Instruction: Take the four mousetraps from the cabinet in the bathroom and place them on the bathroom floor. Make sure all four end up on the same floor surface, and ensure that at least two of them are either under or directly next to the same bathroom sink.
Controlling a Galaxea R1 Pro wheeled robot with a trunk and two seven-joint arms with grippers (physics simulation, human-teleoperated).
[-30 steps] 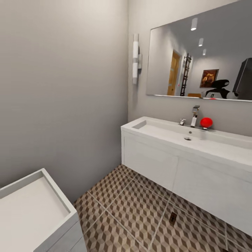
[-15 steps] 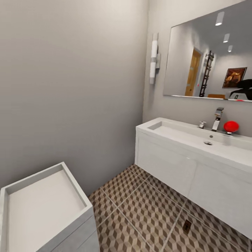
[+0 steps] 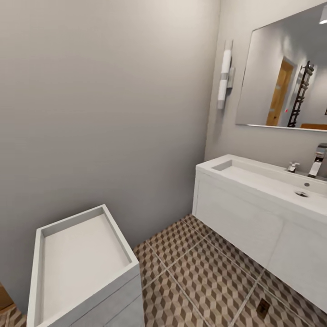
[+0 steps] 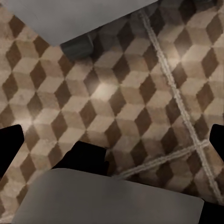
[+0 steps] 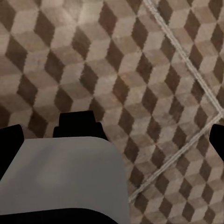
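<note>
Currently we face a bathroom corner: the sink (image 3: pixel 272 179) on its white vanity at right, the bathroom floor (image 3: pixel 200 277) in cube-pattern tile, and one small dark mousetrap (image 3: pixel 262 308) lying on a tile just in front of the vanity. A white tray-topped unit (image 3: pixel 79 259) sits near left. Both wrist views look straight down at tile; dark finger tips show at the frame edges, so we cannot tell either end effector's spread, and nothing appears held. We judge this a transit step toward the cabinet; turn smoothly and keep clear of the white unit. Against the earlier frames, our view has swung left: sink and trap have slid rightward.
</note>
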